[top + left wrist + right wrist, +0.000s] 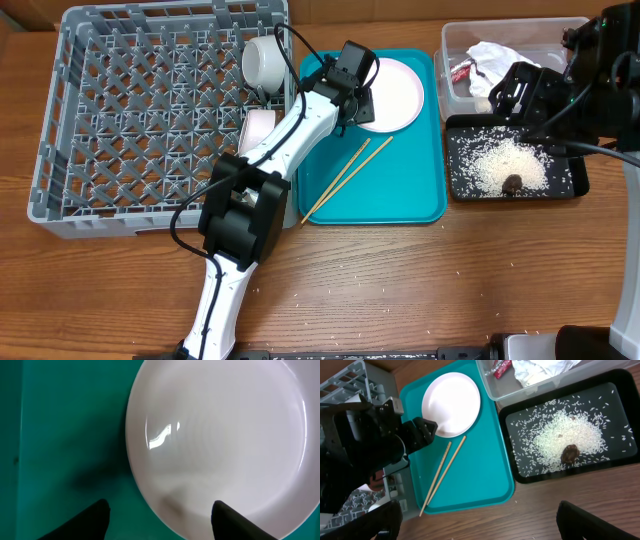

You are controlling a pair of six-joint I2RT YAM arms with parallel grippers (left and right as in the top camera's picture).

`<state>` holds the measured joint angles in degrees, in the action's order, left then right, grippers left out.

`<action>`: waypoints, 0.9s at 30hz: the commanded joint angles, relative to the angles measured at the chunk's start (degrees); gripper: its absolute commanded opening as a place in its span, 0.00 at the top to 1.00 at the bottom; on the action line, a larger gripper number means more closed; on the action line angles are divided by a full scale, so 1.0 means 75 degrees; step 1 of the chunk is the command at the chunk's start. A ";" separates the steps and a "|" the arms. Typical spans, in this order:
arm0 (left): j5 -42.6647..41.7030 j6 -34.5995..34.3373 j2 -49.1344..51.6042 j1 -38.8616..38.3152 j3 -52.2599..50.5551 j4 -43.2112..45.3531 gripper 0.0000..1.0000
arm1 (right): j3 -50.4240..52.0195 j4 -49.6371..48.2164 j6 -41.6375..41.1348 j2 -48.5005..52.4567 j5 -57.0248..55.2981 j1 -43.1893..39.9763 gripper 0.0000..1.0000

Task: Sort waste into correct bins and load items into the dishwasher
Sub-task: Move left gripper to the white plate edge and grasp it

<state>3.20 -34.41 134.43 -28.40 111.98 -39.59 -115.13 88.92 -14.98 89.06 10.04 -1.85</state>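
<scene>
on the far right part of a teal rectangular plastic tray [400,195] lies the white round plate [398,90], flat and empty. the left gripper [362,105] has its tips at the plate's left rim. in the left wrist view its two black fingers [92,520] stand apart, one over the teal surface and the other over the plate, with the rim between them. the jaws are unclenched and grasp nothing.

near and left of the plate, on the same tray, the pair of thin wooden chopsticks [345,180] lies slantwise, the two sticks close together and clear of the plate.

left of the teal tray stands the large square grey plastic dish rack [130,120]. a white bowl on its side [265,60] sits at its far right corner, and a second white dish [256,128] sits nearer, partly hidden by the left arm.

to the right, the clear rectangular plastic tub [455,80] holds the crumpled white paper napkin [495,55] and the small red wrapper [462,70]. just near of it the shallow black rectangular tray [460,185] holds the loose white rice grains [500,160] in a heap, with the small brown food lump [511,183] at the heap's near edge. a few stray grains dot the wooden table [450,280].

the right gripper [479,520] hangs above the bins, its jaws spread wide and empty.
</scene>
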 commanded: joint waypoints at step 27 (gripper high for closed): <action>0.1172 0.0017 0.0621 0.0478 -0.0012 -0.0662 0.76 | -0.0050 -0.0038 0.0000 -0.0041 -0.0082 -0.0020 0.00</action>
<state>9.08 -34.57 137.82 -25.28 112.27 -43.35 -115.13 88.95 -14.98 89.06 10.04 -1.85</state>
